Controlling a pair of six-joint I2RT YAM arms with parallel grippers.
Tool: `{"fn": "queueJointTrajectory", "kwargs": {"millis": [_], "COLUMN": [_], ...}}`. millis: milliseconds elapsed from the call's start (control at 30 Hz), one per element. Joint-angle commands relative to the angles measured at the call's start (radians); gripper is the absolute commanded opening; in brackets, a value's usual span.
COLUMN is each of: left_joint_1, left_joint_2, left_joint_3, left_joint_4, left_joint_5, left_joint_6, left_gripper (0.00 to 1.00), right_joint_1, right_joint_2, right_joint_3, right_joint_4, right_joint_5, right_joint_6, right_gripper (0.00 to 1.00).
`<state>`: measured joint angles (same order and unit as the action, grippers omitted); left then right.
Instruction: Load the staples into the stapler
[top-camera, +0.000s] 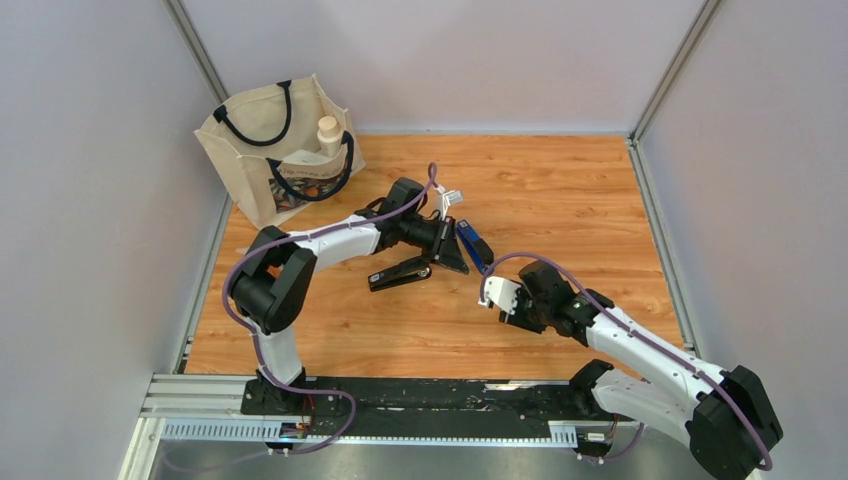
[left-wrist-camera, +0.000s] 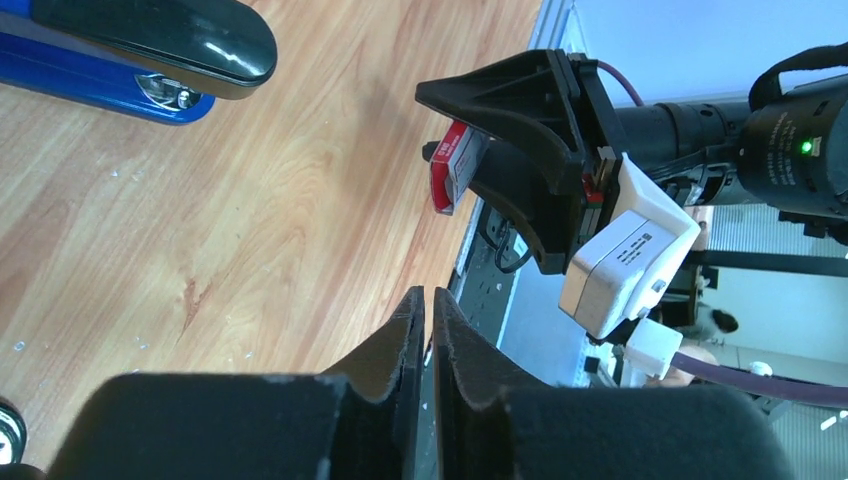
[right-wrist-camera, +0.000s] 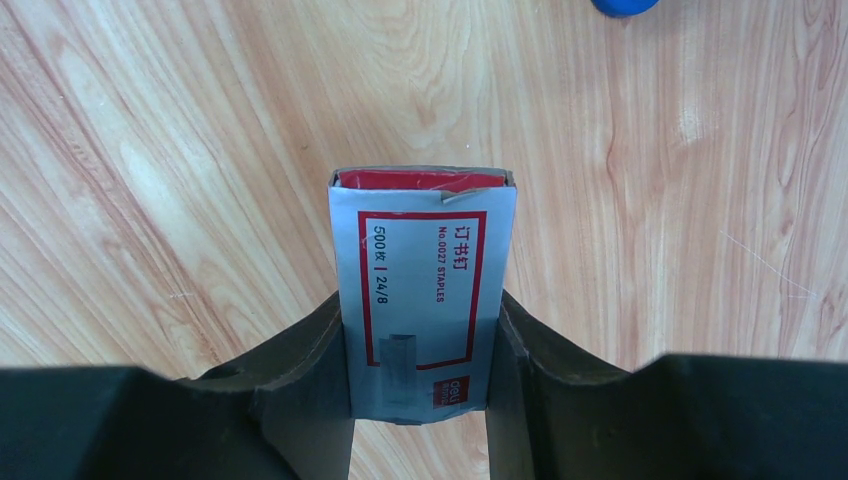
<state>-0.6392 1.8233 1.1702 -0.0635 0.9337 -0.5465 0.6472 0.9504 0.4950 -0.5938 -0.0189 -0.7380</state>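
Note:
The staples (right-wrist-camera: 422, 290) are a small white box with red print, open at its far end, held above the wood by my right gripper (right-wrist-camera: 420, 330), which is shut on its sides. In the top view the staples (top-camera: 499, 293) sit in my right gripper (top-camera: 504, 298) at mid table. The stapler (top-camera: 474, 243), blue with a black top strip, lies just beyond it; it also shows in the left wrist view (left-wrist-camera: 120, 50). My left gripper (top-camera: 458, 262) is beside the stapler, apart from it. My left gripper (left-wrist-camera: 428, 300) is shut and empty. The staples (left-wrist-camera: 455, 165) show there too.
An all-black stapler (top-camera: 400, 273) lies left of the left gripper. A cream tote bag (top-camera: 280, 150) with a bottle (top-camera: 328, 130) in it stands at the back left corner. Grey walls enclose the table on three sides. A metal rail (top-camera: 400, 400) runs along the near edge.

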Motion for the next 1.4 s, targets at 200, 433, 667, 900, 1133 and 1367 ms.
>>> {"fn": "queueJointTrajectory", "kwargs": {"millis": [200, 433, 667, 900, 1133, 1367], "left_joint_1": [-0.040, -0.033, -0.030, -0.057, -0.151, -0.192], "left_joint_2": [0.022, 0.008, 0.007, 0.004, 0.039, 0.100], "left_joint_3": [0.034, 0.043, 0.040, 0.094, 0.232, 0.306], "left_joint_4": [-0.007, -0.055, -0.078, -0.182, -0.386, -0.479], "left_joint_5": [-0.021, -0.042, -0.067, -0.122, -0.248, -0.269], "left_joint_6": [0.019, 0.060, 0.086, 0.176, 0.321, 0.382], "left_gripper": [0.44, 0.48, 0.57, 0.64, 0.65, 0.65], "right_joint_1": [-0.003, 0.006, 0.009, -0.107, -0.311, -0.342], "right_joint_2": [0.036, 0.157, 0.114, -0.082, -0.167, -0.191], "right_joint_3": [0.048, 0.047, 0.037, 0.031, 0.005, -0.013], "right_joint_4": [0.005, 0.026, 0.032, -0.007, -0.021, -0.076], "right_joint_5": [-0.029, -0.049, -0.030, -0.079, -0.173, -0.237], "right_joint_6": [0.011, -0.014, -0.014, -0.008, -0.027, -0.087], "right_gripper": [0.29, 0.43, 0.83, 0.98, 0.98, 0.90]}}
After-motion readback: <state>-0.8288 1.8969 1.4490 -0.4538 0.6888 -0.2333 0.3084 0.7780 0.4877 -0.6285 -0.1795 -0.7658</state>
